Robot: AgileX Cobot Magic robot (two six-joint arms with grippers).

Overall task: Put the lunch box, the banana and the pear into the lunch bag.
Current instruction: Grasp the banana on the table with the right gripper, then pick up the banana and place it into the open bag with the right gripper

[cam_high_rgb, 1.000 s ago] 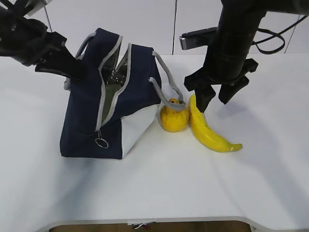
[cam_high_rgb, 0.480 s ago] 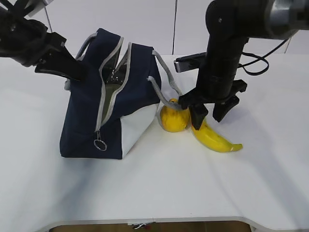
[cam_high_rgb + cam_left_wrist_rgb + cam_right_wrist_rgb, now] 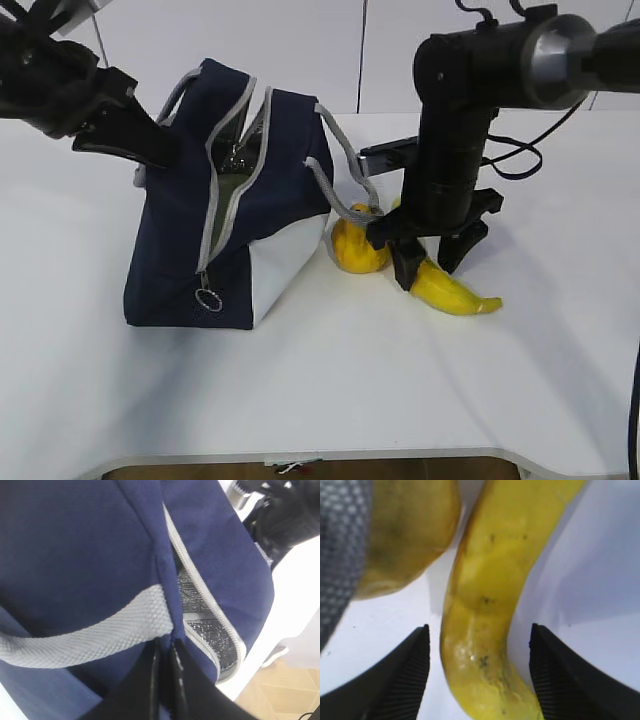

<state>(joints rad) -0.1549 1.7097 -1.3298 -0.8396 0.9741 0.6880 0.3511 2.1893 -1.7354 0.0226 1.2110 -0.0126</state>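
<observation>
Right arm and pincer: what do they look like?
Right arm: matte black, thick cylindrical links, with a grey round joint cap and black cables looping behind it. Right pincer: black, two flat wedge-shaped fingers with finely ribbed inner pads. No markings visible.

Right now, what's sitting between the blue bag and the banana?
The pear sits between the lunch bag and the banana, with a grey handle draped over its top. The exterior view shows it best.
</observation>
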